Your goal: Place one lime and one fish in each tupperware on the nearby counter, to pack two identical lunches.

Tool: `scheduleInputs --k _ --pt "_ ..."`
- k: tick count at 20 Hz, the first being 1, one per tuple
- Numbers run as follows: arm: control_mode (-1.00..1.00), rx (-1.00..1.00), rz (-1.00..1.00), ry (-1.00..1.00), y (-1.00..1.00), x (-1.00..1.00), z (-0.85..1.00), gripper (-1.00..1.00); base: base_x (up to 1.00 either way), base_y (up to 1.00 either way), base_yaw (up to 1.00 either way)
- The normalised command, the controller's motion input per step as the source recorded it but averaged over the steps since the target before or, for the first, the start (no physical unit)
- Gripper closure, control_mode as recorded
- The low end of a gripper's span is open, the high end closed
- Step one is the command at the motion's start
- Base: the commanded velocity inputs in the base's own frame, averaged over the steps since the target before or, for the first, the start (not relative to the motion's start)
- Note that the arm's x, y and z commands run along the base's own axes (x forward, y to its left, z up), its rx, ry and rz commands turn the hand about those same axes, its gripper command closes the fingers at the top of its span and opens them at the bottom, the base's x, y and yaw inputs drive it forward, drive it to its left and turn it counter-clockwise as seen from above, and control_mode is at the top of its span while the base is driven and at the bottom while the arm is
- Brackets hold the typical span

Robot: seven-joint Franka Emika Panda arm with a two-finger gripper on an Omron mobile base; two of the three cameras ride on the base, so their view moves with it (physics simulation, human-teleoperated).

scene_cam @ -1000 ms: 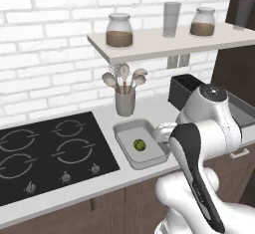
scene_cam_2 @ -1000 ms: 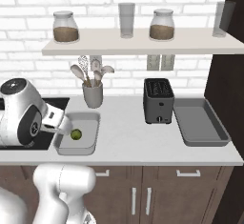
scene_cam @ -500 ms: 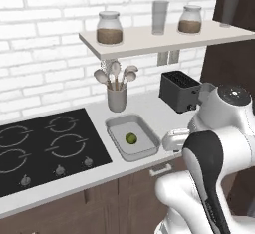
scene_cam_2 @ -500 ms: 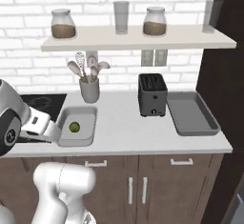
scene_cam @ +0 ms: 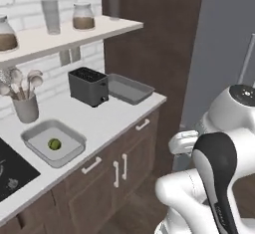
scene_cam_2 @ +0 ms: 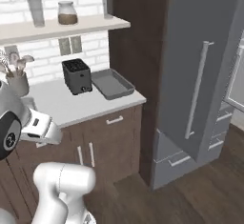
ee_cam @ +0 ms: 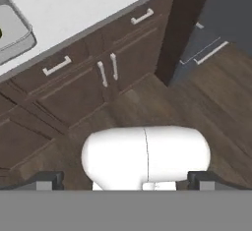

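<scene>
End effector (ee_cam: 125, 181) is spread wide with nothing between the tips, pointing down at the wooden floor (ee_cam: 206, 107) in front of the cabinets (ee_cam: 93, 72); the two dark fingertips (ee_cam: 47, 181) sit far apart at the bottom of the hand view.

One lime (scene_cam: 54, 144) sits in the whitish tupperware (scene_cam: 35, 151) on the desk (scene_cam: 107, 121), just in front of the utensil cup (scene_cam: 26, 107) and beside the black cooktop (scene_cam: 10, 171). A corner of that same container also shows at the top left of the hand view.

The darker grey tupperware (scene_cam: 130, 89) is at the far end of the desk near the tall dark panel (scene_cam: 154, 34), just beside the black toaster (scene_cam: 88, 86). From the right base view the grey tupperware (scene_cam_2: 112, 84) looks bare inside, toaster (scene_cam_2: 76, 76) to its left.

Shelf (scene_cam: 64, 36) above carries jars and a glass. Grey fridge (scene_cam_2: 205, 56) with a long vertical handle stands right of the dark panel. Can't tell where the fish are.
</scene>
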Motion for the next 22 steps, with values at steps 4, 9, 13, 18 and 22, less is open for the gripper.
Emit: scheduleInputs --k 4,9,13,18,22 --pt "1.00 0.00 0.00 0.00 0.00 0.00 0.00 -1.00 -0.09 -0.42 -0.85" --pt "1.00 0.00 0.00 0.00 0.00 0.00 0.00 -1.00 0.13 -0.97 -0.78" --pt "1.00 0.00 0.00 0.00 0.00 0.00 0.00 -1.00 0.46 -1.00 -0.65" --pt "1.00 0.00 0.00 0.00 0.00 0.00 0.00 -1.00 0.94 -0.82 -0.46" --pt "1.00 0.00 0.00 0.00 0.00 0.00 0.00 -1.00 1.00 -0.09 -0.13"
